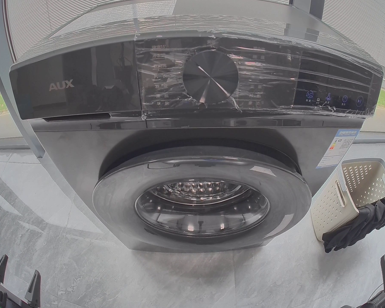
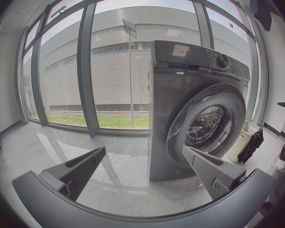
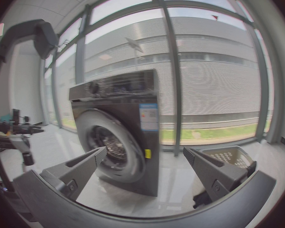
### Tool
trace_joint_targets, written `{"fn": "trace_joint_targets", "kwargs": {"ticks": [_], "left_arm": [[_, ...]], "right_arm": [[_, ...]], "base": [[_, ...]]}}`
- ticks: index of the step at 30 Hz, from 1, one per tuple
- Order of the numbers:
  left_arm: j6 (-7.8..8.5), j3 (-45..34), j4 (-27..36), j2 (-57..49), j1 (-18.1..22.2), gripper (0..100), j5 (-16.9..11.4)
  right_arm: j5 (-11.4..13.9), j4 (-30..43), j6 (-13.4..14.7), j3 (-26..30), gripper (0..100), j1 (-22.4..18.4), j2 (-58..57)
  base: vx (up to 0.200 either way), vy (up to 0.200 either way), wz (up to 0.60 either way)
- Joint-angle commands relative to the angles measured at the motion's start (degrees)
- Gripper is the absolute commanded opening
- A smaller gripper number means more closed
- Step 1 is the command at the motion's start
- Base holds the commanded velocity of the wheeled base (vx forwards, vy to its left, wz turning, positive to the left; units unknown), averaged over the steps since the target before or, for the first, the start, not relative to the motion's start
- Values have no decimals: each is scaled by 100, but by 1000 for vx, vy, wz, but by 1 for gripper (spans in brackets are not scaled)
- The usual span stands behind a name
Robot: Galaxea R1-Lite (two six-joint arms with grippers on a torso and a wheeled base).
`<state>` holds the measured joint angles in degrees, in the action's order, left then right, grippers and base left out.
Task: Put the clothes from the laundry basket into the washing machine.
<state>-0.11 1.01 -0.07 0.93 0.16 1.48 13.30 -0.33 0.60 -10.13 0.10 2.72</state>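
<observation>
Judging the black garment (image 1: 359, 225) draped over the laundry basket (image 1: 331, 204) rim beside the washing machine (image 1: 94, 150) as light, limp and slippery, I favour pinching its bunched middle; left gripper (image 2: 143, 149) and right gripper (image 3: 144, 149) gape empty.

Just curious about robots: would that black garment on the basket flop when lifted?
Probably floppy: the black garment hangs limply over the laundry basket. Likely light, judging by its thin folds; it could snag on the rim.

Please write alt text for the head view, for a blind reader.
A dark grey front-loading washing machine with its round glass door shut stands on a grey marble floor. To its right sits a cream perforated plastic laundry basket with a black garment draped over its rim.
</observation>
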Motion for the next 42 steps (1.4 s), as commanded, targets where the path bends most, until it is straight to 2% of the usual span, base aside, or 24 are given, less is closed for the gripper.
{"fn": "trace_joint_targets", "kwargs": {"ticks": [1, 2, 3, 4, 5, 6, 7, 10, 15, 16, 25, 32, 34, 37, 42], "left_arm": [[-7, -92, -1, -93, 2, 100, 2], [-7, -92, -1, -93, 2, 100, 2], [-7, -92, -1, -93, 2, 100, -7], [-7, -92, -1, -93, 2, 100, -7], [-7, -92, -1, -93, 2, 100, -7], [-7, -92, -1, -93, 2, 100, -7], [-7, -92, -1, -93, 2, 100, -7], [-7, -92, -1, -93, 2, 100, -7], [-7, -92, -1, -84, 2, 100, -7], [-7, -92, -1, -93, 2, 100, -7], [-7, -92, -1, -93, 2, 100, -7], [-7, -92, -1, -84, 2, 100, -7], [-7, -92, -1, -93, 2, 100, -7], [-7, -92, -1, -84, 2, 100, -7], [-7, -92, -1, -93, 2, 100, -7]], "right_arm": [[1887, 393, -297, -798, 100, -1, 1890], [1913, 393, -306, -806, 100, -1, 1943], [2098, 209, -359, -815, 100, 52, 2505], [2124, 121, -385, -815, 100, 78, 2655], [2203, -90, -464, -798, 100, 219, 3024], [2203, -90, -464, -798, 100, 219, 3024], [2194, -319, -552, -806, 100, 465, 3481], [2142, -582, -578, -815, 100, 764, 4044], [1711, -1189, -543, -789, 100, 1168, 5195], [1526, -1479, -499, -798, 100, 1326, 5520], [1017, -2586, -350, -903, 100, 1678, 6663], [938, -3342, -323, -929, 100, 1704, 7208], [832, -3562, -332, -938, 100, 1704, 7383], [665, -3658, -323, -947, 100, 1801, 7454], [639, -3667, -315, -1044, 100, 1941, 7612]], "base": [[0, 0, 0], [0, 0, 0], [0, 0, 0], [0, 0, 0], [0, 0, 0], [0, 0, 0], [0, 0, 0], [0, 0, 0], [0, 0, 0], [0, 0, 0], [0, 0, 0], [0, 0, 0], [0, 0, 0], [0, 0, 0], [0, 0, 0]]}}
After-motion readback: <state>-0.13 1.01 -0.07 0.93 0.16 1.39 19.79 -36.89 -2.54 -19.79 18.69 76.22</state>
